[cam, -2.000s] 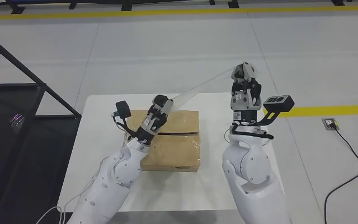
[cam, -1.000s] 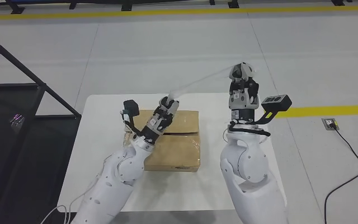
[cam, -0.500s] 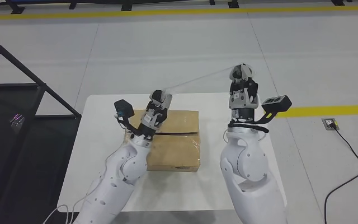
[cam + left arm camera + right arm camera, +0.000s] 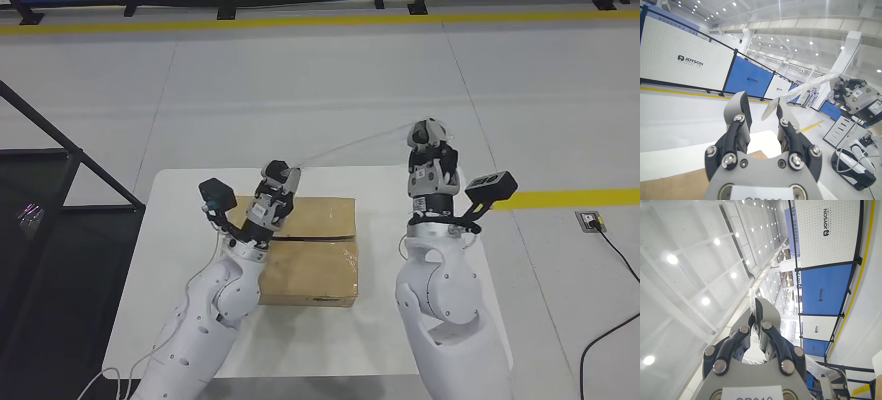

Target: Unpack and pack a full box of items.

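A closed cardboard box (image 4: 310,250) lies on the white table (image 4: 170,210), its flaps meeting at a dark seam. A long clear tape strip (image 4: 350,145) hangs stretched in the air above the box's far edge, between my two grippers. My right gripper (image 4: 430,128) is raised beyond the table's far right side, shut on one end of the strip (image 4: 752,298). My left gripper (image 4: 761,108) is over the box's far left corner. It is open, and the other end of the strip (image 4: 772,109) clings to the tip of one finger.
A black metal frame (image 4: 60,190) stands close to the table's left side. Bare tabletop lies left of, in front of and right of the box. A yellow line (image 4: 590,197) runs across the floor to the right.
My left gripper swung right over the box, then came back left and slightly farther away. The strip stays stretched between the grippers. The right gripper has barely moved.
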You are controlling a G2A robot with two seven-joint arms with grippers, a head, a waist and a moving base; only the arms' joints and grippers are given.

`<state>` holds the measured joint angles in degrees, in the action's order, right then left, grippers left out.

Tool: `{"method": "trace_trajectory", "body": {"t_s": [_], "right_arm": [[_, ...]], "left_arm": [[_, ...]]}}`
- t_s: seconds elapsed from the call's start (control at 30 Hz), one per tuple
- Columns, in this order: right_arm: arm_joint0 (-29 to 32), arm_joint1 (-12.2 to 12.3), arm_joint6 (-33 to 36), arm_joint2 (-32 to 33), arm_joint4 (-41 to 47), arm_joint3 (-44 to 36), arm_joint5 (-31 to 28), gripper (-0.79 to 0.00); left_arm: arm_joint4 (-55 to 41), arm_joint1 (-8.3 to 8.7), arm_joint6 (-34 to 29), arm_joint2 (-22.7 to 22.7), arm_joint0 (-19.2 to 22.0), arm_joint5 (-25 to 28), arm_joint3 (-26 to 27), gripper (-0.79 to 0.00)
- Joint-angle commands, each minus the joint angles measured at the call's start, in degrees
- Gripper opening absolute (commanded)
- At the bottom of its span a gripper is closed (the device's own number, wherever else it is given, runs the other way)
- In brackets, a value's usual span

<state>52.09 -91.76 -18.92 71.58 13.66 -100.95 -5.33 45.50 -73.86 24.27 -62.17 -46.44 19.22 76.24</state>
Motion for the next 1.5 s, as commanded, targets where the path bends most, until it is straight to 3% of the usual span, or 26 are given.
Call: {"method": "trace_trajectory", "body": {"t_s": [0.0, 0.07, 0.3, 0.8, 1.03, 1.1, 1.13, 1.17, 1.2, 1.27, 1.3, 1.47], "right_arm": [[0.17, -0.06, 0.23, 0.14, 0.2, -0.22, 0.07, -0.785], [0.34, -0.1, 0.62, 0.31, 0.25, -0.52, 0.14, -0.785], [0.95, -0.29, 1.23, 0.64, 0.45, -1.31, 0.41, -0.785], [1.26, -0.76, 0.99, 1.36, 0.78, -1.88, 1.68, -0.785], [0.59, -1.35, -3.91, 1.68, 2.28, -2.67, 2.92, -0.785], [0.09, -1.65, -6.83, 1.67, 3.0, -3.0, 3.88, -0.785], [-0.21, -1.81, -8.33, 1.59, 3.2, -3.07, 4.51, -0.785], [-0.53, -1.92, -9.49, 1.43, 2.83, -3.08, 5.49, -0.785], [-0.65, -1.94, -9.84, 1.38, 2.5, -3.05, 5.98, -0.785], [-0.65, -1.94, -9.84, 1.38, 2.5, -3.05, 5.98, -0.785], [-0.65, -1.94, -9.84, 1.38, 2.5, -3.05, 5.98, -0.785], [-0.65, -1.94, -9.84, 1.38, 2.5, -3.05, 5.98, -0.785]], "left_arm": [[-0.09, -0.08, -0.46, -0.39, 0.07, -0.18, -0.3, -0.508], [-0.34, -0.17, -0.9, -0.76, 0.13, -0.13, -0.57, -0.57], [0.2, -0.42, -1.65, -1.89, 0.2, -0.09, -1.09, -0.603], [8.9, -0.5, 0.1, -3.66, -0.05, -0.47, -1.54, -0.563], [9.42, -0.5, 4.5, -4.19, -3.39, 3.58, 0.09, -0.499], [9.21, -0.46, 6.13, -4.65, -4.64, 4.88, 0.78, -0.456], [8.64, -0.44, 6.96, -4.87, -5.31, 6.04, 1.26, -0.348], [7.73, -0.4, 7.47, -5.15, -6.01, 7.45, 1.63, -0.089], [5.76, -0.39, 7.84, -5.36, -6.86, 9.67, 2.19, 0.0], [-0.55, -0.26, 5.95, -5.56, -8.54, 17.28, 3.07, 0.0], [-1.75, -0.2, 5.16, -5.63, -8.77, 18.69, 3.13, 0.0], [-1.75, -0.2, 5.16, -5.63, -8.77, 18.69, 3.13, 0.0]]}}
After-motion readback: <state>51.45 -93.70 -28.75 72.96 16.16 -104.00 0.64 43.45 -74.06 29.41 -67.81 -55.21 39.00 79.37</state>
